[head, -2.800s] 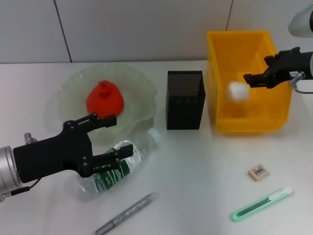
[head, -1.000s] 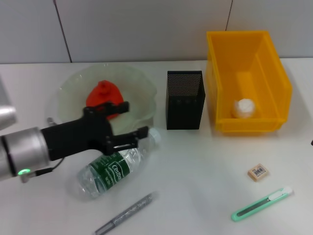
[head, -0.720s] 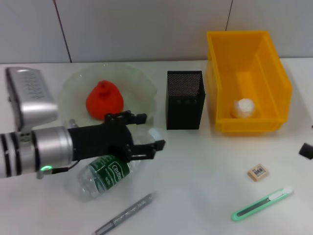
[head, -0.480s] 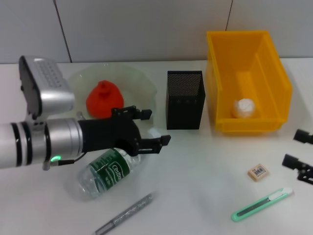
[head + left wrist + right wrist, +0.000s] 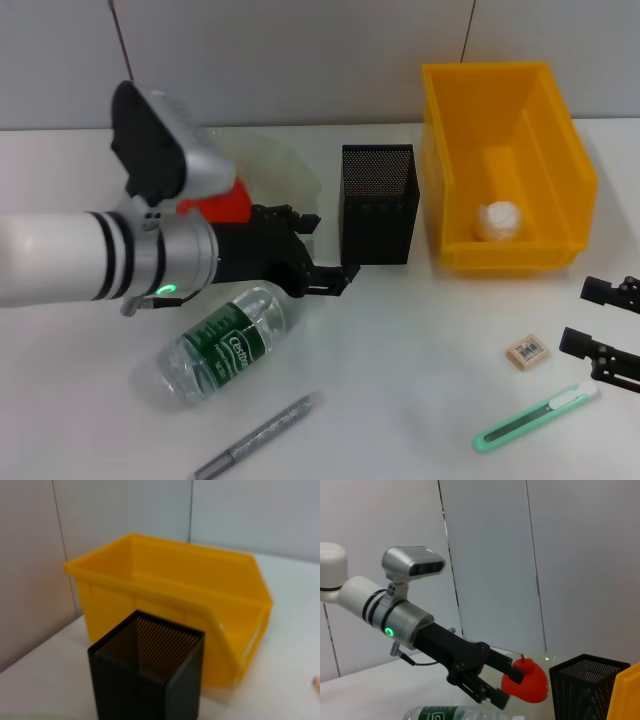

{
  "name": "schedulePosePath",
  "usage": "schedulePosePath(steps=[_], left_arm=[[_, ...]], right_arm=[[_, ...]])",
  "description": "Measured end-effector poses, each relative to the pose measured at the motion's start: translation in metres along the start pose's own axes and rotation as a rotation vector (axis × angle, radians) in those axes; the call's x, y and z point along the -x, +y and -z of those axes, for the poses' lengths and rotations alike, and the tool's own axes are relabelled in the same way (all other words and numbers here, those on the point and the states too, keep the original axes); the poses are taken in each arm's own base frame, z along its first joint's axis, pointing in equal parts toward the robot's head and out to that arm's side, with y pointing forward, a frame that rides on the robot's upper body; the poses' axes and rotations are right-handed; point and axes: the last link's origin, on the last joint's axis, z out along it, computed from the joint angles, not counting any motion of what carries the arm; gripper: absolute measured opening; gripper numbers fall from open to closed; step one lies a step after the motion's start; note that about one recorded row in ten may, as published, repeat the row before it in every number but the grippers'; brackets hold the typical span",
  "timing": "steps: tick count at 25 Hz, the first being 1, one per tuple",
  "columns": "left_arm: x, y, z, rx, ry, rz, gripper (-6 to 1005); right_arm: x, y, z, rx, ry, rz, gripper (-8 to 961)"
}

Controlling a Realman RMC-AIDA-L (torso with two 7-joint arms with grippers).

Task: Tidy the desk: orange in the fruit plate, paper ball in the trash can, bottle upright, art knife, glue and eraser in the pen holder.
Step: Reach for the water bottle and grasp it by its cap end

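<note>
Left tool has advanced over bottle, nearing pen holder.

The left arm covers much of the fruit plate and part of the orange. The bottle has its neck and cap hidden under the left end effector. At three o'clock, the right end effector is cut by the picture's edge. In the left wrist view the pen holder runs off the bottom edge.

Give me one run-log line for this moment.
left gripper open over bottle neck | bottle lying | right gripper open near eraser | paper ball binned
</note>
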Motion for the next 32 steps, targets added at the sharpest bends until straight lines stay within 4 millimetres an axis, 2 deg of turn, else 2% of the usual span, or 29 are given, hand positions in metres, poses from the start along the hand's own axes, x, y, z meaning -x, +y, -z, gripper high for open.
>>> schedulePosePath(steps=[10,23,32], left_arm=[[0.003,-0.001,-0.013,-0.056,-0.097,0.005,796],[0.018,0.001,-0.014,-0.053,-0.132,0.042,793],[0.021,0.003,-0.019,-0.044,-0.15,0.037,792]], right_arm=[[0.0,0.0,-0.001,0.002,-0.002,-0.004,705],[0.001,-0.001,-0.006,0.011,-0.008,-0.005,706],[0.002,-0.002,-0.005,0.006,-0.012,-0.004,706]])
